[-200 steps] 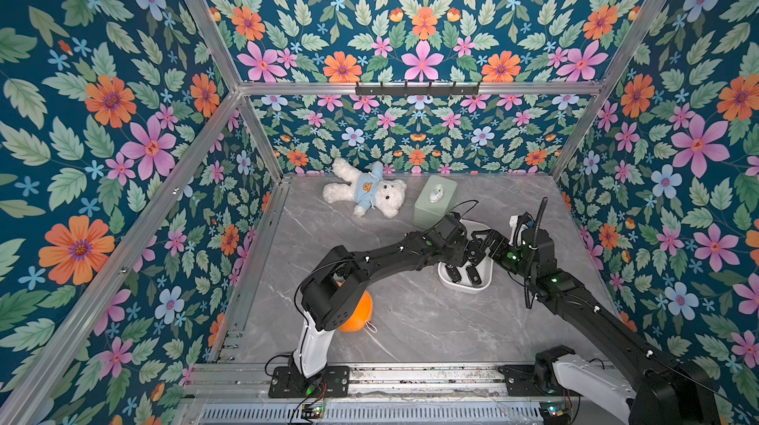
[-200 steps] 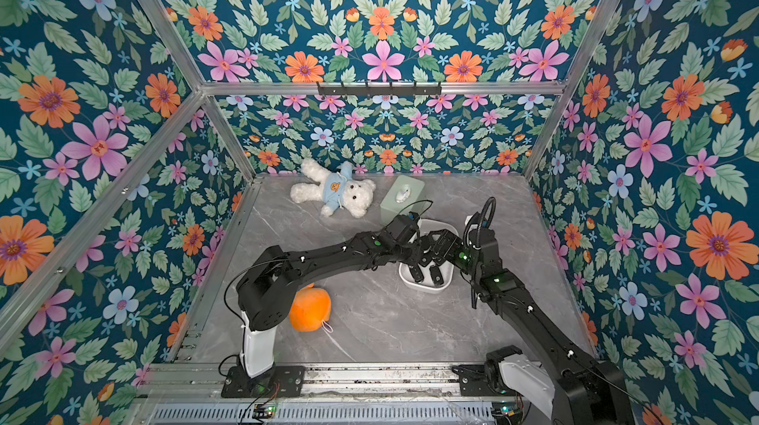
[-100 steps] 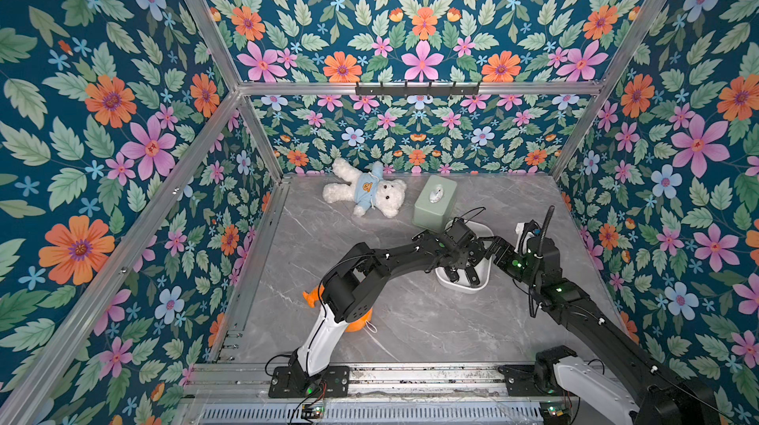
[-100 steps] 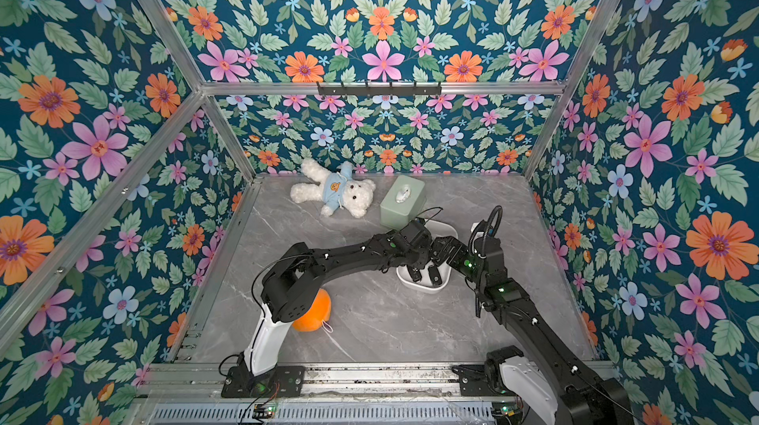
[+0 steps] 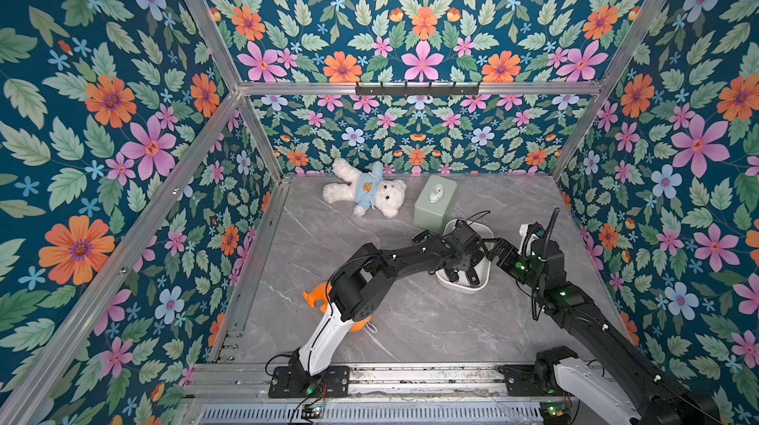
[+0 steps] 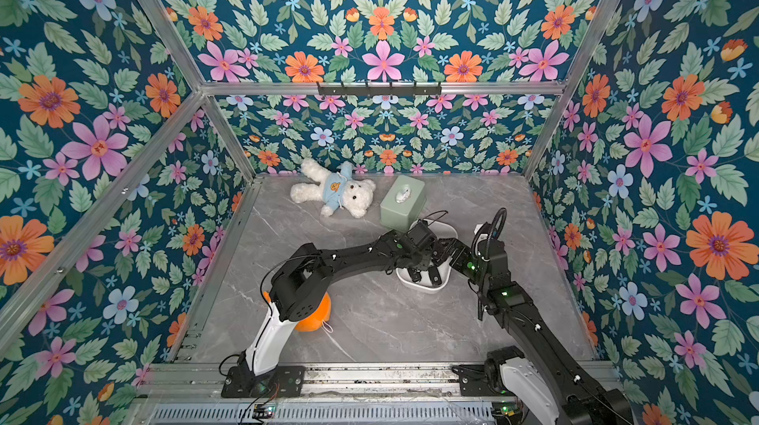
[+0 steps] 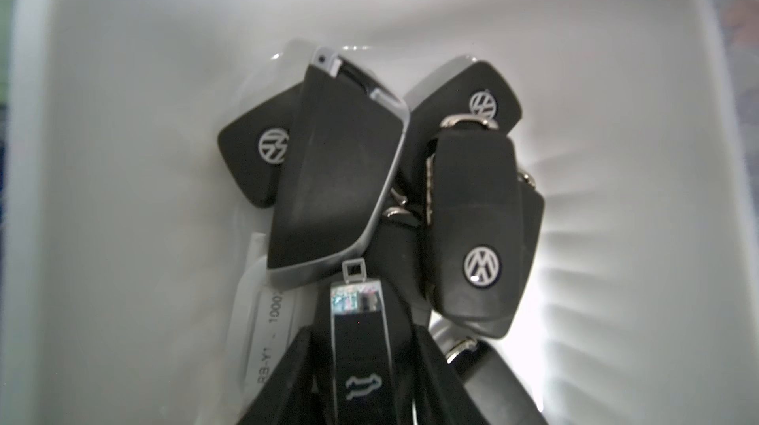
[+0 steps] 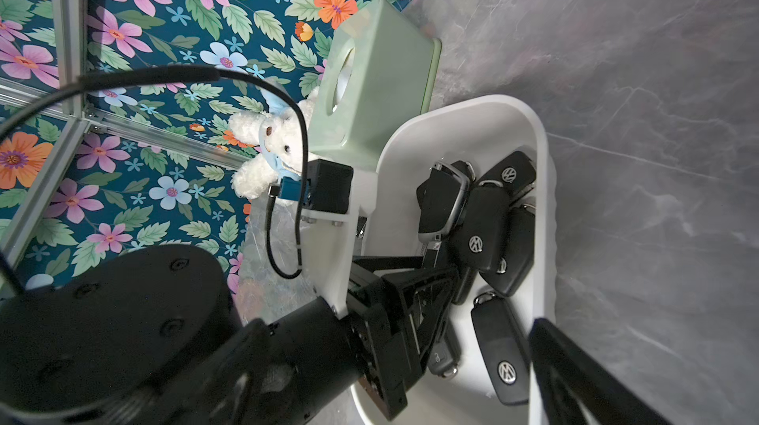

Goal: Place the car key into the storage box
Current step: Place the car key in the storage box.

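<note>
Grey marbled desk (image 5: 410, 320), floral walls; white box (image 5: 464, 290) on it, holding a heap of black badged fobs (image 7: 472, 230). Key (image 7: 356, 377): inside the box's walls, just above the heap, set between the fingers of the left end effector (image 7: 361, 334), whose jaws stand narrow, gripped or let go not discernible; right end effector (image 5: 491, 250) over the box's edge, jaws wide, nothing between them. Key's look: black, slim, silver-edged, with a mirrored band and a small square silver loop at its free end and a white car outline on its face.
</note>
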Controlling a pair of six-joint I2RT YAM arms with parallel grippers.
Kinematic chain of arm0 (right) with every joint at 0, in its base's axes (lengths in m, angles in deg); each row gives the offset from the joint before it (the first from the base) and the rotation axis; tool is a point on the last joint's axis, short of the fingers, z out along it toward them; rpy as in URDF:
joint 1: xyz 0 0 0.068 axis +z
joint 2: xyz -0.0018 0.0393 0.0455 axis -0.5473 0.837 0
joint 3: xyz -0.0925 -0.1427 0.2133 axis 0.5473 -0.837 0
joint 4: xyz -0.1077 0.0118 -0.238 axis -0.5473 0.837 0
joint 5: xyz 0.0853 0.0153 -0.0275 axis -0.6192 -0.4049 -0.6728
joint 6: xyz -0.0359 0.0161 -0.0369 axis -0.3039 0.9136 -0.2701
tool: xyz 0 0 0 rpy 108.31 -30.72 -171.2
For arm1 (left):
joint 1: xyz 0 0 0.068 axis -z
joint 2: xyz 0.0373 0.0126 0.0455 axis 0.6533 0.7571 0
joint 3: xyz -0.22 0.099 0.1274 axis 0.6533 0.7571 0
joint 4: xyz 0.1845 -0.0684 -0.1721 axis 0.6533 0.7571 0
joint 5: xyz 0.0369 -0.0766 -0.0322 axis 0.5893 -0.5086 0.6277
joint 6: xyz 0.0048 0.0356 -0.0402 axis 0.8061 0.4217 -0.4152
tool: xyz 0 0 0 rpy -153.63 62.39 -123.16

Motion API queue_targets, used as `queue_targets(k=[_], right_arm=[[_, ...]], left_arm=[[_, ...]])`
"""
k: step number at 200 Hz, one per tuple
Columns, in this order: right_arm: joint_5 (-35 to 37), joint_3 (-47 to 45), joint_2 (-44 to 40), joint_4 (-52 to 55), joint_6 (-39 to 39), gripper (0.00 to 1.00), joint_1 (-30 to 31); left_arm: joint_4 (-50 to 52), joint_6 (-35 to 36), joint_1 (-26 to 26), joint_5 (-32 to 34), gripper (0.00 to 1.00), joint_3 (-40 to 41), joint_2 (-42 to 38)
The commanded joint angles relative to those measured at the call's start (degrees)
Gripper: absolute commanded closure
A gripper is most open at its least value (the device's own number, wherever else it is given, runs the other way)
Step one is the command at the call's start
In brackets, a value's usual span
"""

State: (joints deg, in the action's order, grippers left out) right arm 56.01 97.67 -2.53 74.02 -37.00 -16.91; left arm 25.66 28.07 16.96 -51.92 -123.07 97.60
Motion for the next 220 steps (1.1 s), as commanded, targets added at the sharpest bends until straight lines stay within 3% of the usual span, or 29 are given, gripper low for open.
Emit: queue_targets(k=[1, 32, 80, 100, 136, 171, 203, 220], right_arm=[[0.1, 1.1, -0.1, -0.1, -0.6, 0.01, -0.1], [-1.1, 2.9, 0.9, -0.7, -0.3, 0.01, -0.1], [-2.8, 6.3, 6.3, -3.0, 2.5, 0.01, 0.0], [-3.3, 8.5, 9.3, -3.7, 3.7, 0.01, 0.7], [2.5, 16.1, 16.1, 0.2, 2.3, 0.01, 6.8], [4.0, 23.3, 25.0, 1.4, 2.9, 0.06, 11.3], [8.9, 32.0, 33.4, 5.5, 1.8, 0.09, 16.5], [10.0, 36.0, 37.5, 6.7, 2.0, 0.12, 18.7]], left_arm=[[1.2, -0.4, 0.0, 0.6, 0.5, -0.5, -1.6], [-0.1, -0.8, 0.0, 0.4, 0.43, 0.2, -5.1], [-4.6, -0.9, -0.7, 2.4, 0.4, 6.4, -13.3], [-6.2, -0.7, -1.5, 4.0, 0.4, 11.0, -17.4], [-11.4, -2.3, -5.2, 4.0, 0.35, 22.7, -26.0], [-16.1, -5.4, -10.9, 2.1, 0.21, 33.5, -33.4], [-18.1, -6.8, -16.3, 0.5, 0.01, 40.7, -39.1], [-18.6, -7.1, -19.4, -0.6, 0.0, 43.4, -41.5]])
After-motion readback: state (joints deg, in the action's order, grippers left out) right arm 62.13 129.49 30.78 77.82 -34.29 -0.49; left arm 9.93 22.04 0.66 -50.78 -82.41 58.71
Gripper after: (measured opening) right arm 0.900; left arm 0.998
